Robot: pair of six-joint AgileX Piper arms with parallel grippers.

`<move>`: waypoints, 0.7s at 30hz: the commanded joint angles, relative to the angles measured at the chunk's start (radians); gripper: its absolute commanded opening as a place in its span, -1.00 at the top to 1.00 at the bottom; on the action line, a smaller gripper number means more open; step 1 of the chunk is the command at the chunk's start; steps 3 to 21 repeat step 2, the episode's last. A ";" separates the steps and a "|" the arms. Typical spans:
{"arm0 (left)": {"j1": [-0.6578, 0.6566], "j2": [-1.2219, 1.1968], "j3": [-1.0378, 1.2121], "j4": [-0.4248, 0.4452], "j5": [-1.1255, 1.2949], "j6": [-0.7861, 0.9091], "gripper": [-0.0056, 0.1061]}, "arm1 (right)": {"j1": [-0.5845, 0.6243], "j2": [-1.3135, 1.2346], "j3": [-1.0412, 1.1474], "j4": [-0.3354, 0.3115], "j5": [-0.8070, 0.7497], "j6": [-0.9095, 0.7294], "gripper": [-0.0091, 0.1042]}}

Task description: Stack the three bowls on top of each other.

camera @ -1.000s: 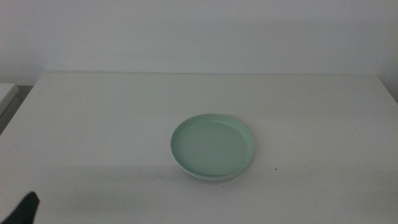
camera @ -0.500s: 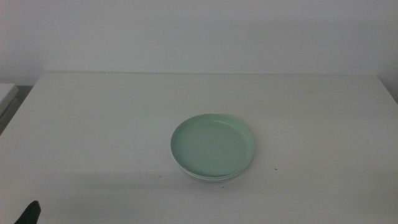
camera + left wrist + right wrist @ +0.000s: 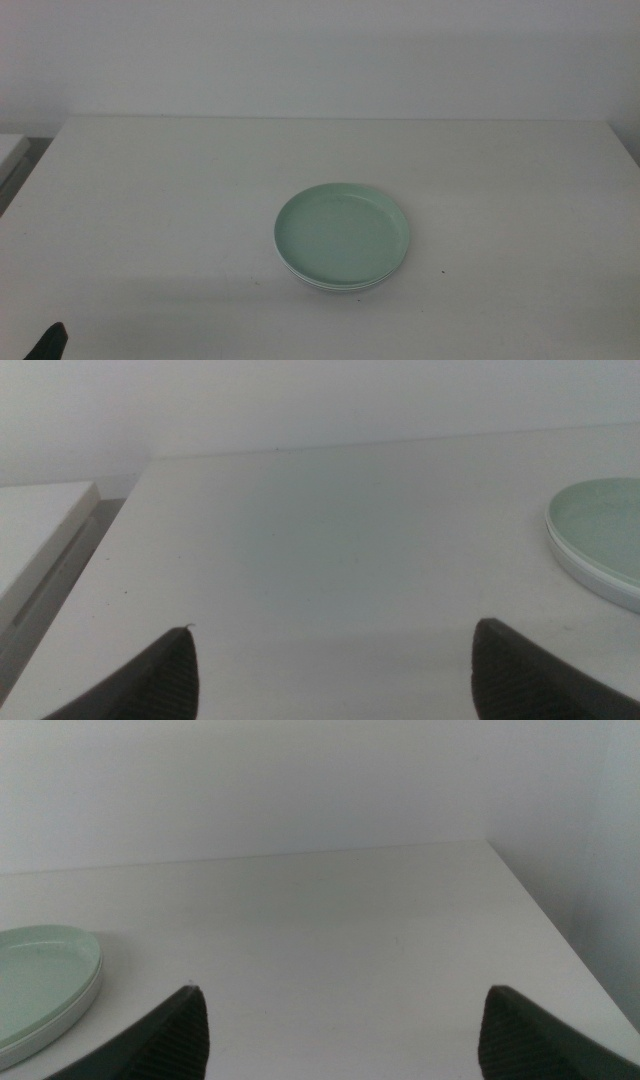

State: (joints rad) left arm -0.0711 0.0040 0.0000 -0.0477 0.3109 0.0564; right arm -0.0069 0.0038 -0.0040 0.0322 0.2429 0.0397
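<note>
Middle view: mint bowl point(image 3: 342, 235) tops stack, mid-table point(image 3: 150, 200).

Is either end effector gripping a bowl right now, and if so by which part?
No. The left end effector and right end effector are both open and empty, away from the mint green bowl on top of the stack.

A white table point(image 3: 180, 200) stands against a plain pale wall point(image 3: 320, 50); left of it sits a lower white surface point(image 3: 40, 530).
</note>
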 commanded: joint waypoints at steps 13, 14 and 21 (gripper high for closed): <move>0.002 -0.004 0.000 -0.010 -0.008 0.000 -0.78 | -0.004 -0.004 0.004 0.001 -0.011 -0.010 -0.80; 0.002 -0.004 0.000 -0.010 -0.008 0.000 -0.78 | -0.004 -0.004 0.004 0.001 -0.011 -0.010 -0.80; 0.002 -0.004 0.000 -0.010 -0.008 0.000 -0.78 | -0.004 -0.004 0.004 0.001 -0.011 -0.010 -0.80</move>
